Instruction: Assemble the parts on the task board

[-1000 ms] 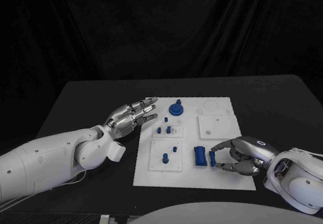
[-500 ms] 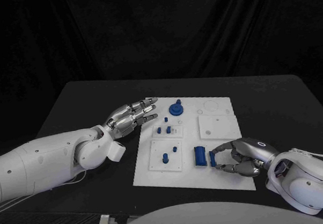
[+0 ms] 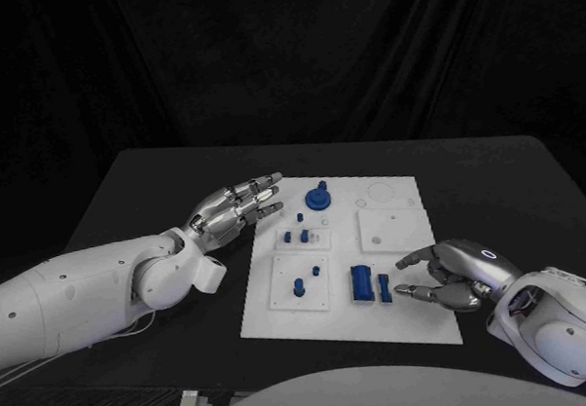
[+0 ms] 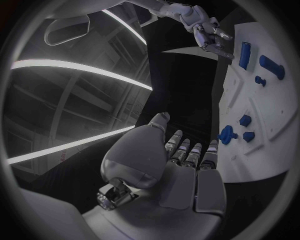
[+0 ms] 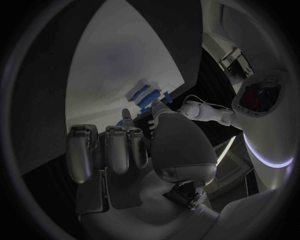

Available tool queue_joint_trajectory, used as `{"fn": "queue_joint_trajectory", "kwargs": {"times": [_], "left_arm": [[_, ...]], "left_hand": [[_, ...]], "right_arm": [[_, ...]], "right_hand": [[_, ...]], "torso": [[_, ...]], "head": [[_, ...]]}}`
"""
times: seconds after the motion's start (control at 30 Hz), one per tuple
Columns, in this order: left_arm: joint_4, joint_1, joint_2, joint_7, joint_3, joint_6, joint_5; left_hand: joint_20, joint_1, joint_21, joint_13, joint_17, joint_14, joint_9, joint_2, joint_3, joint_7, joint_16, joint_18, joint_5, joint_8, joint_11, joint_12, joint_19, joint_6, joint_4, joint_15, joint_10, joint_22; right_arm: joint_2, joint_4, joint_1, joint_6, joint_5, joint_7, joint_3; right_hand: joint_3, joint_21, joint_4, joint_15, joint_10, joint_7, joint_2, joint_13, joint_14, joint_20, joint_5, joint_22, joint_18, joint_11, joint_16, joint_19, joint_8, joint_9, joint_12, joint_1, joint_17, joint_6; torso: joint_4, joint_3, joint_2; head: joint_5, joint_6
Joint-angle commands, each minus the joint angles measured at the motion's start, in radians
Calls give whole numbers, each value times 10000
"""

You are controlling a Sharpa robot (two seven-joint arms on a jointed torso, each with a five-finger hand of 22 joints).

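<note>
The right robot hand (image 3: 453,276) is over the near right part of the white task board (image 3: 405,323), fingers curled a little but apart, holding nothing. Two long blue parts (image 3: 369,284) lie just beside its fingertips. The left robot hand (image 3: 235,209) is spread wide at the board's far left edge, empty too. A round blue part (image 3: 320,198) sits near it. The board lies in the middle of the black counter (image 3: 137,185).
</note>
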Motion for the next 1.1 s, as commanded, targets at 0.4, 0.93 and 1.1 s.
{"fn": "queue_joint_trajectory", "kwargs": {"times": [0.4,0.93,1.1], "left_arm": [[82,1,74,1409,17,-1531,-751],[-415,-17,777,1528,13,-2696,-840],[-426,-2,792,600,17,-2286,-761]], "left_hand": [[-1368,150,-184,-38,-32,-93,-56,-314,-956,-429,-36,27,-896,-156,-662,-85,-279,-205,2137,-1176,-73,-269],[-2283,-985,-186,-237,-32,-93,-220,-244,-1909,-2519,-36,-252,-3116,-386,-2401,-966,-281,-1966,2151,-1819,-550,-272],[-2838,-5338,-186,-237,-32,-93,-393,-1017,-1030,-2111,-36,-627,-4172,-552,-2203,-966,-281,-3056,1223,-1624,-550,-272]], "right_arm": [[-8,-689,761,-2510,5942,4975,7],[259,-1709,325,1025,9836,7616,4],[288,-1734,316,235,9130,6935,13]], "right_hand": [[-643,-10766,50,1367,-6929,718,620,-4579,-5352,1145,1392,-2186,1599,1173,-6913,-5803,-161,48,-7526,-886,-8560,448],[-3056,-15300,73,1589,-14672,-2779,1368,-12779,-14651,2164,217,-13074,780,491,-15188,-14669,-1198,-712,-15065,-900,-13074,-7404],[-1972,-15300,-1333,695,-14656,-1890,471,-13073,-14651,925,-441,-13074,-77,99,-15188,-14669,-1327,-845,-15682,-5763,-13074,-8141]], "torso": [[2,41,-493],[-294,187,-1000],[-272,161,-952]], "head": [[-256,1],[-85,1],[-96,21]]}}
